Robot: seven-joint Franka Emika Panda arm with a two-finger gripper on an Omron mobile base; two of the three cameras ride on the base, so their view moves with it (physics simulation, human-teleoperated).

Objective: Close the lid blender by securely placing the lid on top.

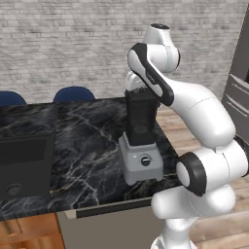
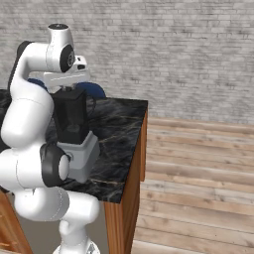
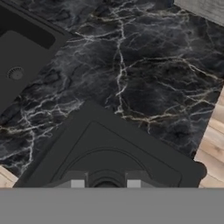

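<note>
White arm bent, claw (image 3: 105,183) gripping lid (image 3: 109,153)

The white arm (image 1: 204,116) rises from its base, bends at a dark elbow joint and reaches forward, with the wrist turned down directly above the blender (image 1: 141,141). The gripper (image 3: 105,184) points straight down over the blender's top. Its two dark fingertips (image 3: 77,183) stand close together, closed on the lid (image 3: 109,148) just beneath them.
</note>
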